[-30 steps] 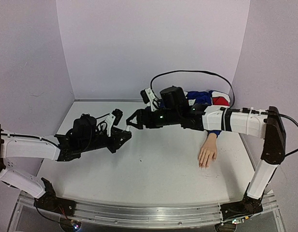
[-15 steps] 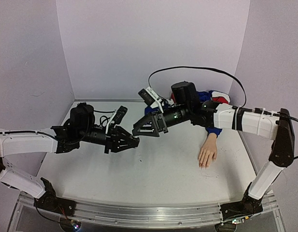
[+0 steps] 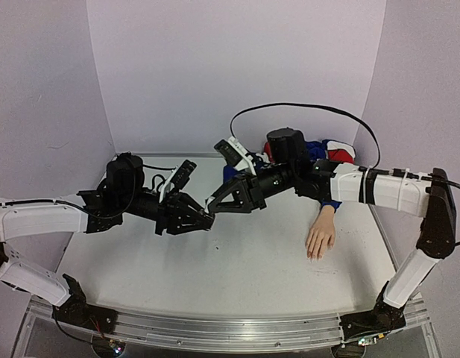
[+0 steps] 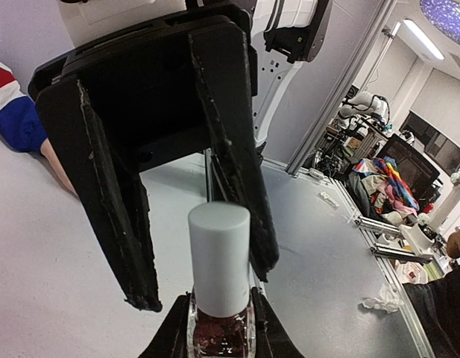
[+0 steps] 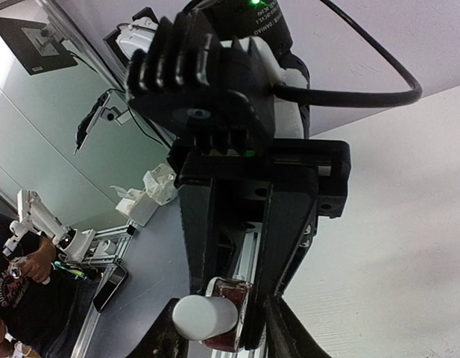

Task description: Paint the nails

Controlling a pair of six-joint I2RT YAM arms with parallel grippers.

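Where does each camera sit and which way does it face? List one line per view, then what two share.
Top external: above, behind the bases, looking down on the table; both arms show, left gripper facing right gripper, plus the mannequin hand.
Left wrist: looks along its own fingers at the clamped nail polish bottle, right gripper's fingers beyond.
Right wrist: faces the left gripper; own fingers low.
Shared: both wrist views show the white cap.

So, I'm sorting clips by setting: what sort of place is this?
Probably a robotics lab: two robot arms bolted to an aluminium rail at a white table, with cluttered workbenches and a monitor beyond.
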